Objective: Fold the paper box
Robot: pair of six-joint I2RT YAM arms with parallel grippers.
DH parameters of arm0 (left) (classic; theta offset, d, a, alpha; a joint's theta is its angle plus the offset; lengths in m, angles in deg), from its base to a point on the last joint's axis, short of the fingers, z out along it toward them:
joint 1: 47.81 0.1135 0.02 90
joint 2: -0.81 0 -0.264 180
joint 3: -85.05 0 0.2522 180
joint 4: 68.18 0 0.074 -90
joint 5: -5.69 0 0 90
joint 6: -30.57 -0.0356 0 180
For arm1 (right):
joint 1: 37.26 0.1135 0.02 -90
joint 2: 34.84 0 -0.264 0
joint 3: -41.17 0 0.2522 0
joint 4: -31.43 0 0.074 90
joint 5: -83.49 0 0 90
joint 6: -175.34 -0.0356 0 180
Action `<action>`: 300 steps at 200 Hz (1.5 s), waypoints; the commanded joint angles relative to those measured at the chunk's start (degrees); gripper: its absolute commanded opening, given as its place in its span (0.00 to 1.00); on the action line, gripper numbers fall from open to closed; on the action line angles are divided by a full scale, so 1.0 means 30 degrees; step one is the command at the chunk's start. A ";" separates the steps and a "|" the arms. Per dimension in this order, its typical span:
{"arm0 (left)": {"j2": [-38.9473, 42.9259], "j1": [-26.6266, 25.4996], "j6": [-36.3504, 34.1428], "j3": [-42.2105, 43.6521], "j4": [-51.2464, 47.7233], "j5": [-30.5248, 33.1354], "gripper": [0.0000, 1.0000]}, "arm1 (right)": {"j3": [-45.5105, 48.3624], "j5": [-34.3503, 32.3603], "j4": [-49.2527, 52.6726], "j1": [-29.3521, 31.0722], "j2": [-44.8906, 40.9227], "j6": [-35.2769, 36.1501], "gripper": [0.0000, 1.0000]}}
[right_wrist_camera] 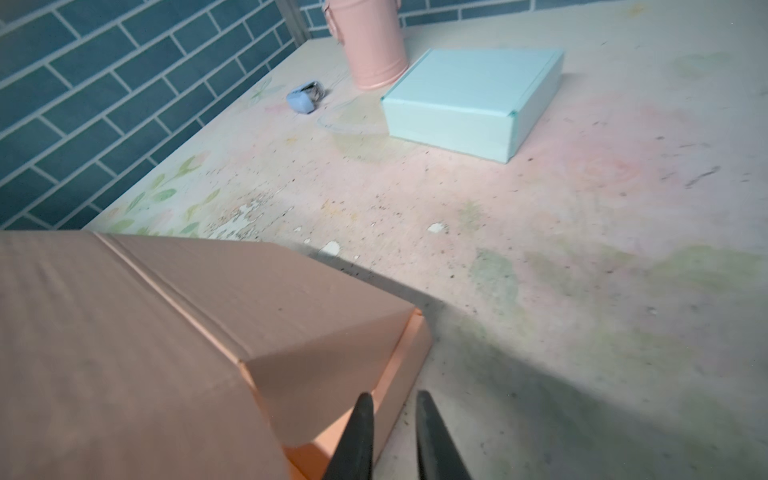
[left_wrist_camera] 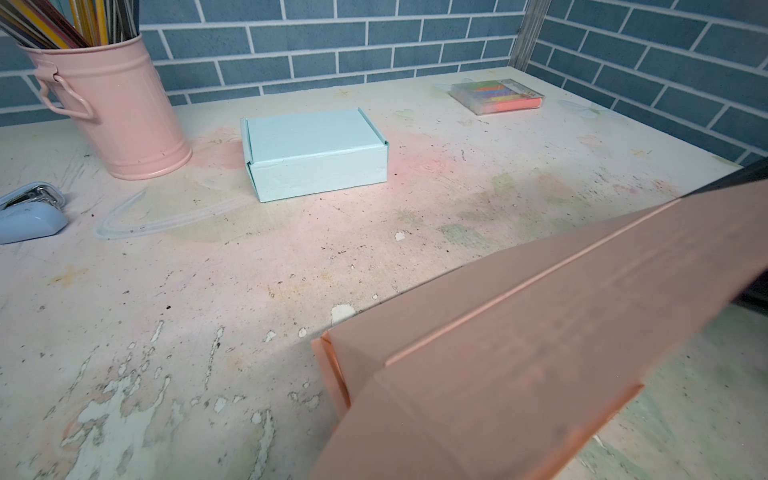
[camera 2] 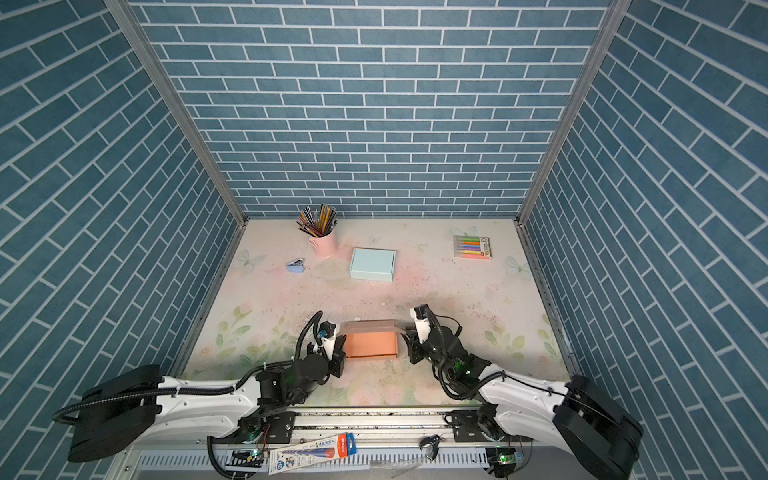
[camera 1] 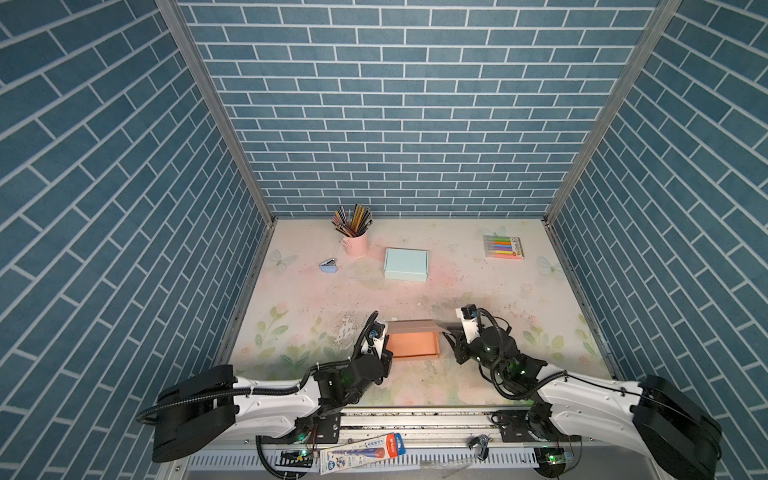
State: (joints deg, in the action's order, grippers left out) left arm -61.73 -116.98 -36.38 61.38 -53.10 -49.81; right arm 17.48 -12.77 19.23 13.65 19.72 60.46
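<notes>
Blue brick-pattern walls point(camera 1: 374, 104) close in your table point(camera 1: 478, 291) on three sides. Its pale floral top is scuffed and flaking near the front.

No writing can be read. The marker pack point(camera 1: 503, 247) at the far right has a white label, and the long packet point(camera 1: 363, 453) on the near rail has a red and blue one, but the print on both is too small. A black clip point(camera 1: 480, 444) lies on the same rail, to the right of the packet.

Your paper box point(camera 1: 413, 345) is the orange one at the near middle, sitting on the table between the two arms. Its tray is open, and its lid point(camera 1: 411, 326) stands up from the far edge and leans over the tray.

Your left claw point(camera 1: 384, 337) is at the box's left end, pressed together. Its wrist camera hides its fingers, so you can't tell whether they nip the cardboard.

Your right claw point(right_wrist_camera: 395, 395) is just beside the box's right wall. Its fingers point(right_wrist_camera: 436, 436) are slightly spread, with bare table showing between them.

Everything else is on the far half of the table, well apart from the box:
- a closed light-blue box point(camera 1: 406, 264) in the middle
- a pink bucket point(camera 1: 355, 243) of coloured pencils point(camera 1: 352, 220) to its left
- a blue stapler point(camera 1: 328, 266) further left

In the left wrist view, the lid blocks much of the sight towards the right.
</notes>
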 commanded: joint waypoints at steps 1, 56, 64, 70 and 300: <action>-0.0418 -0.0165 0.0112 0.0492 -0.1004 -0.0182 0.00 | 0.0297 -0.3116 0.4124 -0.0555 -0.2554 -0.1536 0.26; -0.1108 -0.0390 0.0229 0.0265 -0.0739 -0.0195 0.00 | -0.4637 -0.1721 0.7766 -0.0912 -0.3693 0.1392 0.31; -0.1214 -0.0408 0.0266 0.0179 -0.0749 -0.0225 0.00 | -0.5135 -0.0866 0.7171 -0.0762 -0.2999 0.1658 0.31; -0.1284 -0.0450 0.0279 0.0120 -0.0755 -0.0263 0.00 | -0.5455 -0.0095 0.6582 -0.0639 -0.2293 0.1838 0.31; 0.8781 -0.1906 0.7494 -0.3375 -1.6071 -0.6163 0.88 | -0.5093 -0.2054 0.2591 0.3986 0.6349 0.2738 0.22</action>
State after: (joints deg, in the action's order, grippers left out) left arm -38.10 -122.35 -18.77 53.77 -92.46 -68.62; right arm 1.72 -17.12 28.35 24.86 38.83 66.38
